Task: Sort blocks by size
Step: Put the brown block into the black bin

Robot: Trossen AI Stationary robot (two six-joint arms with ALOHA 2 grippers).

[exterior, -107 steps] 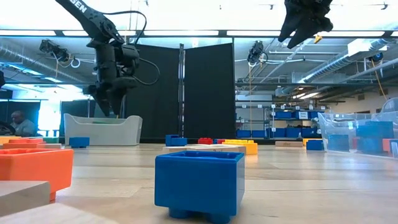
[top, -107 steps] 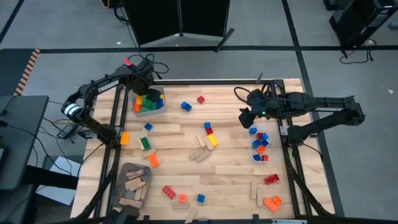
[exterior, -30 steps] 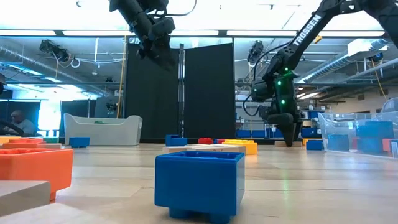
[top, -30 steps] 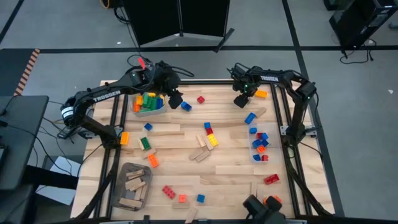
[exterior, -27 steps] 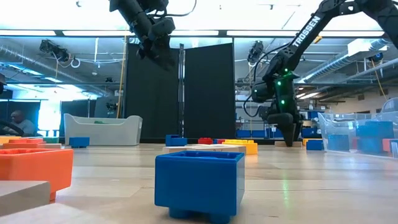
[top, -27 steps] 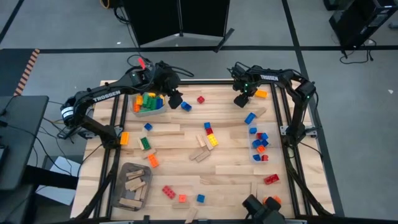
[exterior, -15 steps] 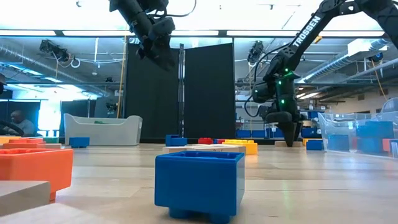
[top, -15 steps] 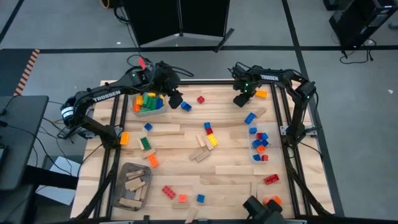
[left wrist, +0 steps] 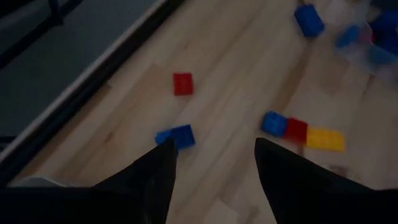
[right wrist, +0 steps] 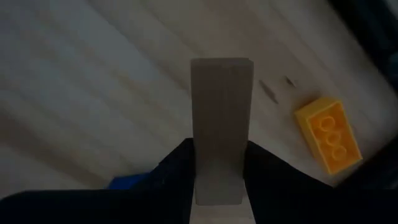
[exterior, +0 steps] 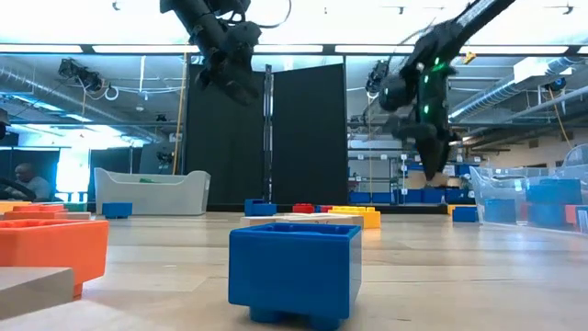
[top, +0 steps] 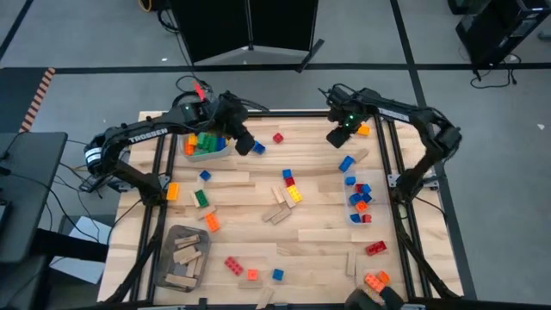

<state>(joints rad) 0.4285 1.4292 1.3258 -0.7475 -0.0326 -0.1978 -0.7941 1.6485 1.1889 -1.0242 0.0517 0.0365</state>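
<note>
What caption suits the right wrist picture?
Right hand shut on a tan wooden block, above the table near a yellow brick.

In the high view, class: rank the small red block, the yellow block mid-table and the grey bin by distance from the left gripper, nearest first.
From the left gripper:
1. Small red block, at the far edge, just to the gripper's right.
2. Yellow block, mid-table.
3. Grey bin, near left corner, holding wooden pieces.
</note>
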